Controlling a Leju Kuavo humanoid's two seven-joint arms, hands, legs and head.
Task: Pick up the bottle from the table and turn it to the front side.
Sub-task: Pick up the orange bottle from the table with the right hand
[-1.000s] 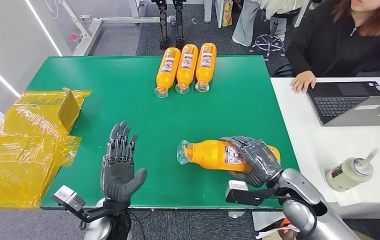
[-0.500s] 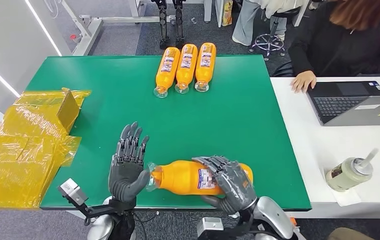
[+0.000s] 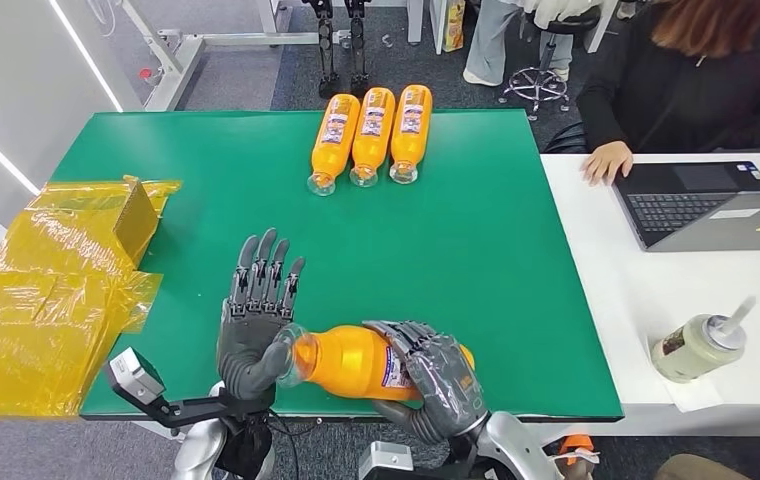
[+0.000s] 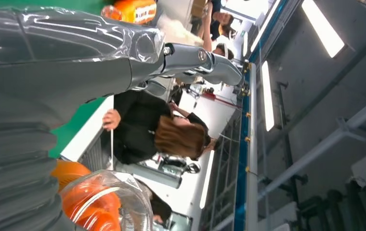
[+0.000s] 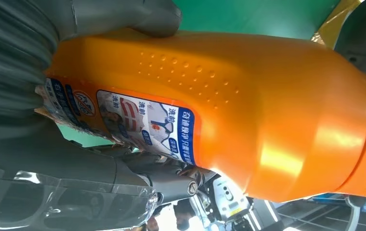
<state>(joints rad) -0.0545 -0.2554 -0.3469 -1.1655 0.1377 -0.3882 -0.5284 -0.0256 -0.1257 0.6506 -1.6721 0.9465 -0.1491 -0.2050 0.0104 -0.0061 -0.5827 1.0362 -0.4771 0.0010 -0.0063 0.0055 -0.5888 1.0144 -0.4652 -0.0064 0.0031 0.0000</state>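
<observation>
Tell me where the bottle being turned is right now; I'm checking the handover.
In the head view, the orange bottle lies sideways at the green table's near edge, gripped by the right robot hand, its clear cap against the left robot hand's palm.

Three bottles (image 3: 372,135) behind — laptop (image 3: 716,205) right

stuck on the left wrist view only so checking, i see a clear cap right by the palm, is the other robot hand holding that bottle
Observer: Yes. In the head view the right robot hand grips the orange bottle around its middle; the bottle lies sideways near the front edge of the green table.
Operator: is my left robot hand closed on it
Observer: No. The left robot hand has its fingers straight up and apart, with the cap end at its palm.
Operator: where's the label
Observer: In the right wrist view the label faces that camera, partly under the hand.
</observation>
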